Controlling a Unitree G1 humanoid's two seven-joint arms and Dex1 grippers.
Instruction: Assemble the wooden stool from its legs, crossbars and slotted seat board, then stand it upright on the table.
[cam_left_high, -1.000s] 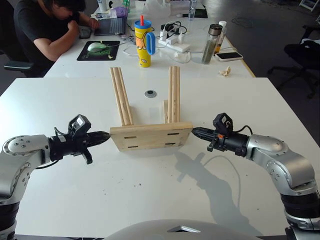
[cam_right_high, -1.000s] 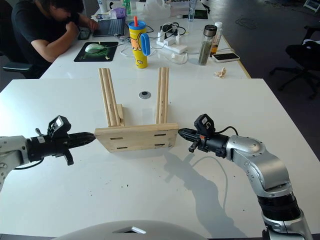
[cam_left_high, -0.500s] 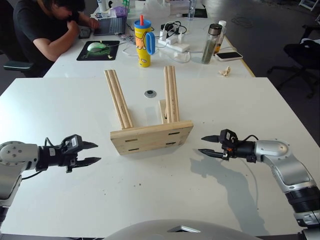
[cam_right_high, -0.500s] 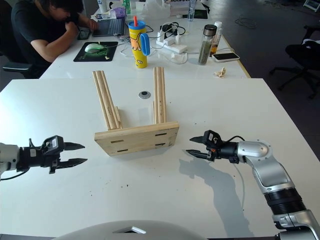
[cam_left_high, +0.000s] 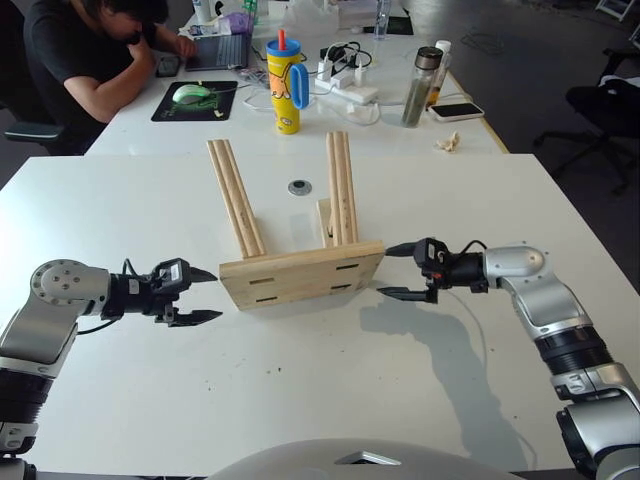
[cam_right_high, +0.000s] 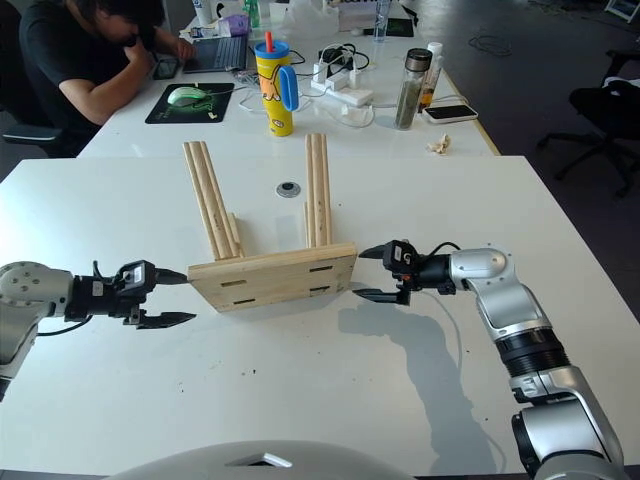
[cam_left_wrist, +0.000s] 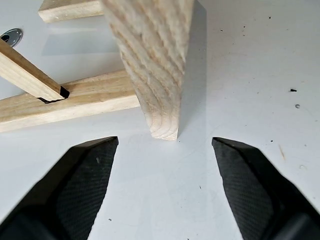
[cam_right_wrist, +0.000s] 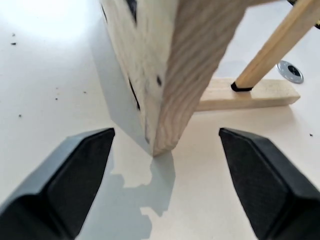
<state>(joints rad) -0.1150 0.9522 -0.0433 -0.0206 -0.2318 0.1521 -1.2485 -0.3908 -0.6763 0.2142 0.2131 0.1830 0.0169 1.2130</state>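
While both claws stand spread, the left claw (cam_left_high: 212, 295) just off the left end of the seat board (cam_left_high: 303, 276) and the right claw (cam_left_high: 386, 271) bracketing its right end, an uneven squeeze could slew or topple the stool (cam_right_high: 318, 190), which lies sideways, board on edge and legs (cam_left_high: 240, 200) pointing away. The bench (cam_left_high: 300, 400) stretches wide on the board's near side, its edges well apart from the board.

The seat board (cam_left_high: 303, 274) stands on edge mid-counter (cam_left_high: 300, 400), its legs (cam_left_high: 237, 195) stretching behind it. The left claw (cam_left_high: 215, 295) sits just left of the board, the right claw (cam_left_high: 386, 271) just right.
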